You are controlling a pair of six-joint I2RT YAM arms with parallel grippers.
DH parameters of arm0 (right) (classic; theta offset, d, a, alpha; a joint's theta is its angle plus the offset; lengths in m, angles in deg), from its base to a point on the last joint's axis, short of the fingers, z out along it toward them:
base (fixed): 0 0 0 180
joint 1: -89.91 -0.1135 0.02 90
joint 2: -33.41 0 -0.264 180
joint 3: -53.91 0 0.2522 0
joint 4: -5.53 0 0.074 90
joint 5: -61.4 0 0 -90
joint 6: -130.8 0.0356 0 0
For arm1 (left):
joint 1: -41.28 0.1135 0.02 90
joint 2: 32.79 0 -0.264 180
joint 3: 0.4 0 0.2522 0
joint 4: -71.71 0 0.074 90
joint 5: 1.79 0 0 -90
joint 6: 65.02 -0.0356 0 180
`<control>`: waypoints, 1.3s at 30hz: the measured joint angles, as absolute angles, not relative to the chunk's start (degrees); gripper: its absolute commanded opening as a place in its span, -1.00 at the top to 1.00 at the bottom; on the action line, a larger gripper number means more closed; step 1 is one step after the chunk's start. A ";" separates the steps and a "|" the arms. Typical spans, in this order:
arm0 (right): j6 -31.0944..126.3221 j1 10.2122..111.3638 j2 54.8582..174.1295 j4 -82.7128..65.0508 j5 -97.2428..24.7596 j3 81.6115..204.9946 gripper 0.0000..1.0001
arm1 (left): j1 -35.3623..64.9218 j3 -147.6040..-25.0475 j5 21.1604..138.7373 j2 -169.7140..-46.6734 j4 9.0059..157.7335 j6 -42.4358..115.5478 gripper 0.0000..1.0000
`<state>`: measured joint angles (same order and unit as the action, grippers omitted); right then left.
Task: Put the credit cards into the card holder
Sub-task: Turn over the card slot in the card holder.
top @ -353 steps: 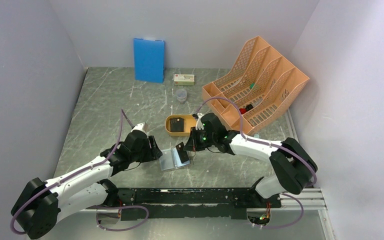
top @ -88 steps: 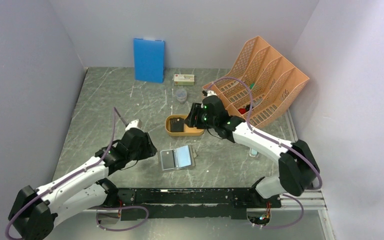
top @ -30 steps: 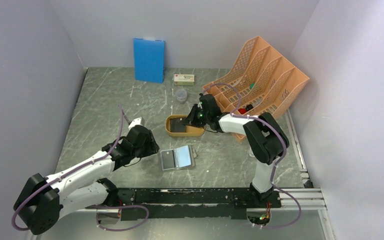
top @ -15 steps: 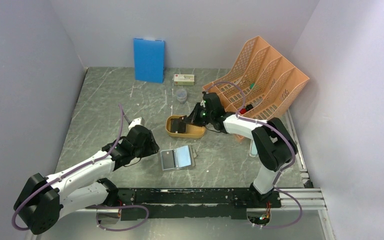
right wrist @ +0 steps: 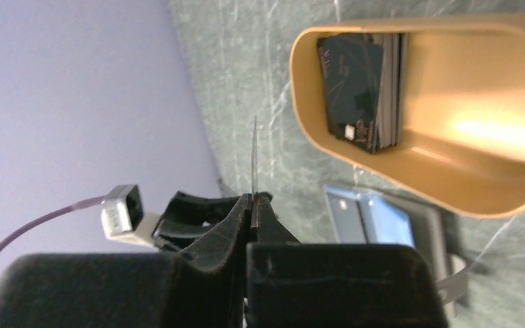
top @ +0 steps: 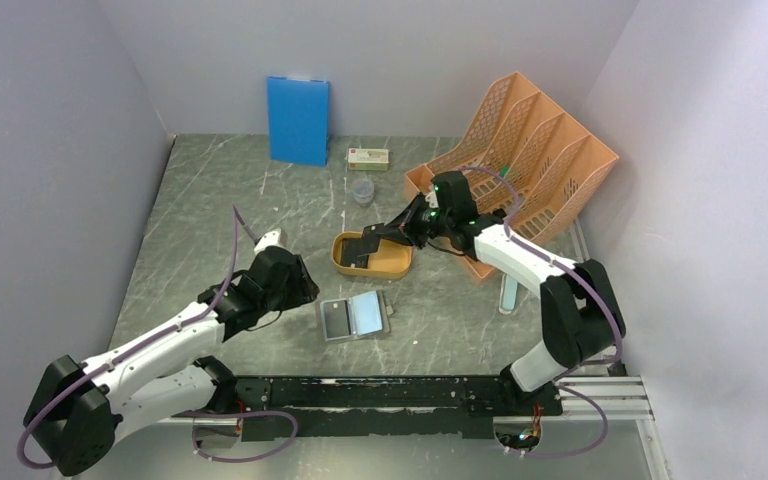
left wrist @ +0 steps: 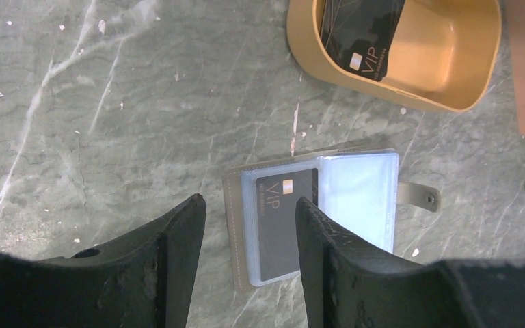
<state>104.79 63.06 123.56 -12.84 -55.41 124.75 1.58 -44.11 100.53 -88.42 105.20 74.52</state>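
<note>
Pinching credit card [right wrist: 254, 157] edge-on, right jaws over yellow tray [top: 396, 266]

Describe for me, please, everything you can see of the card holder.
The card holder lies opened flat on the grey marbled table. Its cover looks like grey-taupe fabric or leatherette; inside are clear, pale bluish plastic pockets. One pocket holds a black card marked VIP; the one beside it looks empty. A short strap with a round snap sticks out from one side. The open left gripper is near it, not touching.
</note>
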 measured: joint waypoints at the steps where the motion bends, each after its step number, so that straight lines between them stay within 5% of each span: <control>1: 105.90 63.35 122.64 -12.84 -56.46 124.40 1.00 | 1.58 -44.24 100.53 -88.21 105.22 74.49 -0.12; 7: 107.50 63.81 119.78 -13.75 -59.76 123.33 1.00 | 1.58 -44.37 99.30 -87.48 104.74 73.40 -0.12; 14: 90.47 63.81 111.63 -21.67 -55.12 122.67 1.00 | -2.27 -45.31 95.06 -88.53 101.92 68.61 -0.39; 20: 77.79 63.57 99.48 -24.92 -51.71 113.75 1.00 | -11.39 -49.75 95.13 -97.54 99.04 66.62 -0.35; 39: 74.05 58.12 97.03 -24.86 -51.91 103.04 1.00 | -18.18 -58.65 100.42 -121.84 96.00 66.06 -0.22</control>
